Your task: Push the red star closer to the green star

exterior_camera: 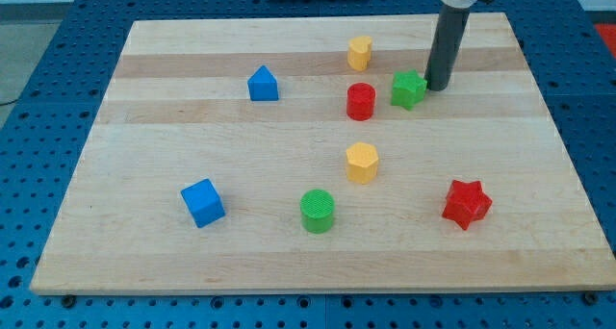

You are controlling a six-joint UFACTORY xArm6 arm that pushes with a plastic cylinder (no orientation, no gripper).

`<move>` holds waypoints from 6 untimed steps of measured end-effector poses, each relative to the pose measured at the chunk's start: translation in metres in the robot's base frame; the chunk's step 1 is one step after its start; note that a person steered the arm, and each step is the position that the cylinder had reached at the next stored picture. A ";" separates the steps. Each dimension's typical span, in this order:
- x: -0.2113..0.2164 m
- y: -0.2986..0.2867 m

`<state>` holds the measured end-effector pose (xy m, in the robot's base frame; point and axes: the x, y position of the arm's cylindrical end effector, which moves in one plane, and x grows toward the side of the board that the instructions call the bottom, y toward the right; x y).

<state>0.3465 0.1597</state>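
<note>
The red star (pixel 467 203) lies near the board's lower right. The green star (pixel 408 88) lies in the upper right part, well above the red star. My tip (pixel 436 86) stands just right of the green star, close to it or touching it; I cannot tell which. The dark rod rises from there to the view's top. The tip is far above the red star.
A red cylinder (pixel 361 101) stands just left of the green star. A yellow block (pixel 360 53) is above it and a yellow hexagon (pixel 362 163) below. A green cylinder (pixel 318 211), a blue cube (pixel 203 202) and a blue house-shaped block (pixel 262 84) lie further left on the wooden board (pixel 144 156).
</note>
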 end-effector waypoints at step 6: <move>0.163 0.109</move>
<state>0.5099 0.2689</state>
